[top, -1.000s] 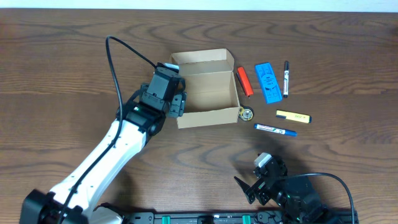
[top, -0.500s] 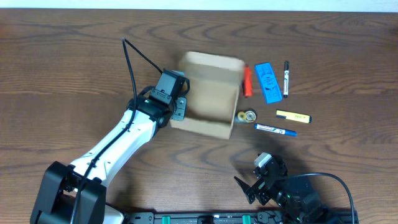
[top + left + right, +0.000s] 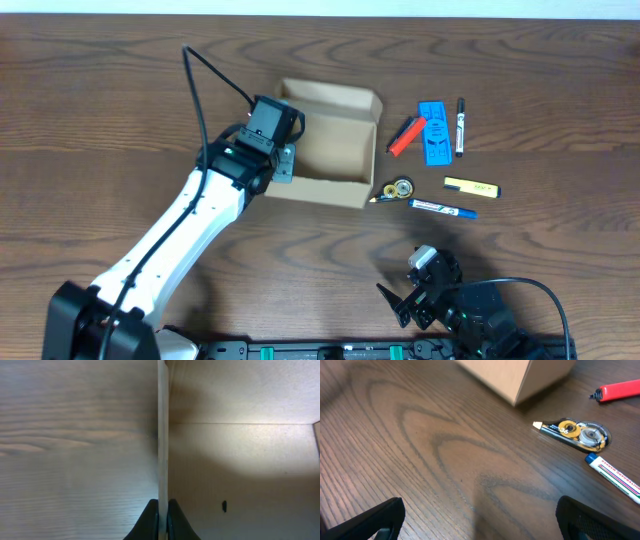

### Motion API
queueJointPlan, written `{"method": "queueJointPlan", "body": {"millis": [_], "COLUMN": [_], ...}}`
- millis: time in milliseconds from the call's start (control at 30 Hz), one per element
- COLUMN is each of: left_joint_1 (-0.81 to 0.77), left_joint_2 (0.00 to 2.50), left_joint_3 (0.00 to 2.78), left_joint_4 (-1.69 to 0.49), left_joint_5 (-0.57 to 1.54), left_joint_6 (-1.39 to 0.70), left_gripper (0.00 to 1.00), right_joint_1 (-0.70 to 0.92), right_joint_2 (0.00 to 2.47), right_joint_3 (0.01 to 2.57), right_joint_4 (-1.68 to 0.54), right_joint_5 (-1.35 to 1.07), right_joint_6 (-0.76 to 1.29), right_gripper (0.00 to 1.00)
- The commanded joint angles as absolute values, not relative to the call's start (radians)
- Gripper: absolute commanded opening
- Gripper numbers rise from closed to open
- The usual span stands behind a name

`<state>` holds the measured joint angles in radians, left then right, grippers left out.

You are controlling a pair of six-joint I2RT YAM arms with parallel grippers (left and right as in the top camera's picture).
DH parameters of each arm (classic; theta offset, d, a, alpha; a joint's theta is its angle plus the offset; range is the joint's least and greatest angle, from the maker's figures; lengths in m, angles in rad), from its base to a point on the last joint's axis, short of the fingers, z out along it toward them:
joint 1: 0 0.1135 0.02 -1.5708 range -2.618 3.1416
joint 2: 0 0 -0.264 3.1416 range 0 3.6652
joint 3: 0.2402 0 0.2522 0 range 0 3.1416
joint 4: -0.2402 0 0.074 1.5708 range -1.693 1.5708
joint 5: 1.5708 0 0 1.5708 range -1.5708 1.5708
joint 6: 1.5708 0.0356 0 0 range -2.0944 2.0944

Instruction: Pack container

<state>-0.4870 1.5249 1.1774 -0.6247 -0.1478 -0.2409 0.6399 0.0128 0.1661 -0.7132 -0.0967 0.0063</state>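
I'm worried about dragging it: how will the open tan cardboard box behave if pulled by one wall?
The open tan cardboard box is probably light, its walls being thin. The wall pinched by the left pincer may flex. It likely slides on the smooth wooden table and could pivot about the grip.

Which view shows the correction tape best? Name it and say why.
Right wrist: the correction tape lies close and sharp, wheels and tip plain. Overhead shows it tiny, by a corner of the cardboard box. Left wrist misses it entirely.
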Motion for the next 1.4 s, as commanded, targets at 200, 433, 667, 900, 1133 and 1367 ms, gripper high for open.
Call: {"method": "queueJointPlan", "body": {"millis": [200,433,667,900,1133,1367], "left_joint_1": [-0.482,-0.470,-0.470,-0.472,-0.472,-0.472], "left_joint_2": [1.512,1.520,1.520,1.520,1.523,1.523], "left_joint_3": [1.188,1.106,1.036,1.035,1.035,1.035], "left_joint_4": [-0.653,-0.593,-0.538,-0.527,-0.527,-0.524], "left_joint_5": [-0.308,-0.290,-0.224,-0.183,-0.186,-0.186], "left_joint_6": [-0.375,-0.375,-0.426,-0.481,-0.471,-0.414], "left_gripper": [0.06,0.06,0.06,0.06,0.05,0.06], "right_joint_1": [0.656,0.656,0.656,0.656,0.656,0.656], "right_joint_2": [0.006,0.006,0.006,0.006,0.006,0.006], "right_joint_3": [0.162,0.162,0.162,0.162,0.162,0.162], "right_joint_4": [-0.714,-0.714,-0.714,-0.714,-0.714,-0.714], "right_joint_5": [-0.093,-0.093,-0.093,-0.093,-0.093,-0.093], "right_joint_6": [-0.009,-0.009,-0.009,-0.009,-0.009,-0.009], "right_gripper": [0.99,0.99,0.99,0.99,0.99,0.99]}}
